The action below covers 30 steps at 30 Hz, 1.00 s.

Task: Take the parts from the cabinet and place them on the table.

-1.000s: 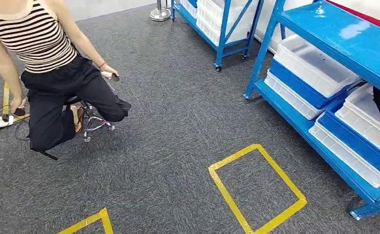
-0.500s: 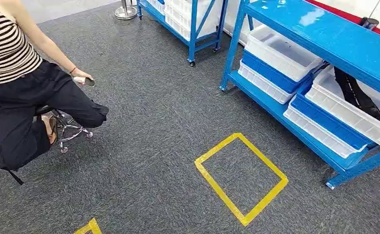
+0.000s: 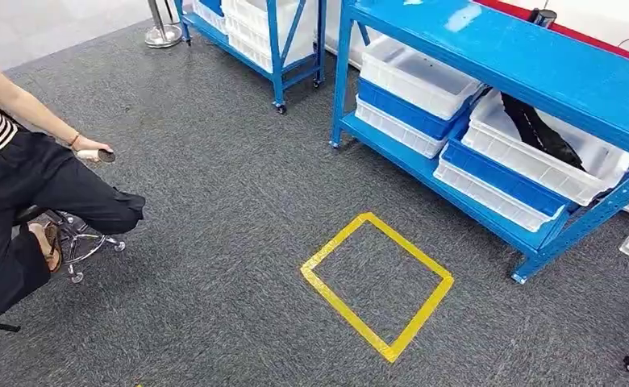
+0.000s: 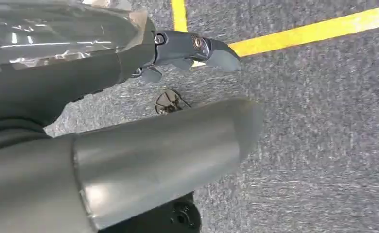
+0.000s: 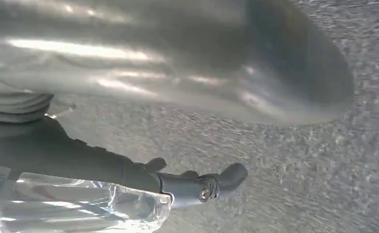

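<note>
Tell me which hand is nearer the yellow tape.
Left, most likely. The left hand hangs close to tape lines on the carpet, while the right hand hangs over plain carpet.

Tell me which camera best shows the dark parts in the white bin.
The head view: the dark parts lie in the white bin on the blue cabinet. Both wrist views look down at grey carpet, not the cabinet.
</note>
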{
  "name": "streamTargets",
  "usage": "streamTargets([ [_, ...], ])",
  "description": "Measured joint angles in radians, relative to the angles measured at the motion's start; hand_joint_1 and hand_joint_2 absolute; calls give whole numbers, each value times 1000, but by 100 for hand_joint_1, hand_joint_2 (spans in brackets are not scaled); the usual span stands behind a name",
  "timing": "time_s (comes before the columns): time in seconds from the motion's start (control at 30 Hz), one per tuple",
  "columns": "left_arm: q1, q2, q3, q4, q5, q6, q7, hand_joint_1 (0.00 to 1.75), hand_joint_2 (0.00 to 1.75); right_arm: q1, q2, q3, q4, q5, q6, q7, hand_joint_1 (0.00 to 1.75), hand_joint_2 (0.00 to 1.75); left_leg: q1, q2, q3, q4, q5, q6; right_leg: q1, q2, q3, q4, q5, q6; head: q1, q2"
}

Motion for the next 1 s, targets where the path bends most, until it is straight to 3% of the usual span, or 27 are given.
streamTargets([
  [0.03, -1, 1, 0, 0, 1, 1, 0, 0, 0, -1, -1, 0, 0, 6, 0, 1, 0, 0, 6, -1, 43, -83, 38, -5, -2, 4, -2, 8, -4, 7, 1, 0],
  [0.07, -5, -2, 0, 0, 10, 0, 0, 0, 0, -3, -10, 0, -1, 22, 0, 9, 0, 0, 6, -12, 59, -120, 25, -9, 5, 8, -9, 21, -13, 18, -3, 0],
  [0.1, -6, -3, 0, 0, 14, 0, 1, 0, 0, -5, -10, 0, 0, 33, 0, 20, 0, 0, 3, -16, 60, -126, 26, 10, 8, 10, -19, 24, -21, 24, -1, 0],
  [0.13, -7, -2, 0, 0, 19, 0, 1, 0, 0, -5, -11, 0, -1, 42, 0, 24, 0, 0, 0, -12, 59, -126, 24, 19, 8, 10, -18, 19, -23, 28, 3, 0],
  [0.17, -7, -2, 1, 0, 21, 0, 1, 0, 0, -4, -11, 0, -1, 51, 0, 34, 0, 0, -2, -13, 55, -127, 25, 33, 4, 13, -7, 35, -6, 39, 5, 0],
  [0.2, -7, -2, 1, 0, 21, -1, 1, 0, 0, -2, -13, 0, -1, 56, 0, 41, 0, 0, -4, -10, 59, -127, 27, 46, 3, 12, -9, 36, -6, 43, 6, 0],
  [0.27, -7, -2, 1, 0, 23, -2, 1, 0, 0, 1, -15, 0, -1, 61, 0, 44, 0, 0, -3, -3, 68, -131, 32, 56, -2, 4, -27, 65, -33, 42, 12, 0],
  [0.33, -6, -2, 1, 0, 23, -3, 1, 0, 0, -1, -13, 0, -1, 67, -1, 48, 0, 0, -6, 0, 64, -131, 30, 60, -2, 0, -104, 209, -98, 34, 20, 0],
  [0.37, -5, -2, 1, 0, 22, -4, 1, 0, 0, 2, -13, 0, -2, 80, -1, 56, 0, 0, -9, 2, 62, -131, 28, 63, -2, -1, -156, 306, -133, 33, 20, 0],
  [0.4, -5, -2, 1, 0, 22, -5, 1, 0, 0, 4, -13, -1, -2, 88, -1, 61, 0, 0, -11, 4, 63, -131, 26, 64, -2, -1, -183, 353, -146, 34, 21, 0],
  [0.43, -5, -2, 1, 0, 22, -7, 1, 0, 0, 9, -13, -6, -4, 104, -1, 66, 0, 0, -14, 4, 68, -131, 22, 65, -2, -1, -195, 360, -142, 40, 21, 0],
  [0.47, -5, -2, 1, 0, 21, -7, 1, 0, 0, 13, -13, -9, -6, 113, -1, 69, 0, 0, -15, 4, 73, -131, 18, 64, -1, -1, -179, 318, -121, 46, 21, 0],
  [0.53, -5, -2, 1, 0, 19, -8, 0, 0, 0, 12, -12, -22, -8, 132, -1, 74, 0, 0, -20, 4, 90, -131, 6, 61, 3, -3, -91, 118, -33, 52, 23, 0],
  [0.57, -5, -3, 1, 0, 19, -9, 0, 0, 0, 13, -12, -26, -10, 138, -1, 75, 0, 0, -19, 5, 93, -132, 0, 59, 9, -9, -60, 36, 8, 44, 23, 0],
  [0.6, -5, -4, 1, 1, 18, -10, 0, 0, 0, 12, -12, -31, -11, 145, -1, 76, 0, 0, -20, 5, 103, -136, -4, 54, 15, -16, -69, 50, -20, 23, 15, 0],
  [0.63, -6, -3, 1, 1, 18, -10, 0, 0, 0, 12, -10, -36, -11, 149, -1, 76, 0, 0, -16, 4, 104, -139, -10, 46, 23, -17, -67, 45, -43, 8, 18, 0],
  [0.73, -8, -5, 1, 1, 13, -11, 0, 0, 0, 16, -9, -54, -18, 164, -2, 78, 0, 0, -14, 5, 138, -131, -8, 26, 22, -11, -32, 23, -26, -12, 24, 0],
  [0.8, -13, -5, 1, 1, 9, -16, 0, 0, 0, 15, -8, -64, -21, 171, -2, 77, 0, 0, -13, 3, 99, -48, -24, 22, 13, -12, 11, 19, -30, -21, 16, 0],
  [0.83, -13, -5, 0, 1, 8, -19, 1, 0, 0, 12, -6, -71, -21, 174, -2, 76, 0, 0, -12, 2, 56, 17, -32, 20, 13, -12, 17, 18, -37, -28, 11, 0],
  [0.9, -11, -2, 1, 1, 7, -19, 1, 0, 0, 9, 0, -81, -23, 179, -2, 74, 0, 0, -13, 1, -51, 148, -105, 13, 16, -9, 30, 18, -55, -31, 11, 0],
  [0.93, -7, -1, 1, 1, 7, -19, 1, 0, 0, 10, 2, -82, -23, 180, -2, 73, 0, 0, -13, 1, -85, 168, -129, 13, 16, -4, 41, 18, -64, -30, 9, 0],
  [0.97, -5, 0, 1, 1, 7, -19, 2, 0, 0, 11, 4, -84, -23, 180, -2, 73, 0, 0, -13, 0, -100, 154, -129, 14, 16, -1, 53, 19, -75, -28, 10, 0],
  [1.0, -4, 0, 1, 1, 7, -18, 2, 0, 0, 14, 5, -90, -23, 179, -2, 72, 0, 0, -13, 1, -98, 104, -106, 14, 16, 2, 70, 19, -88, -25, 9, 0],
])
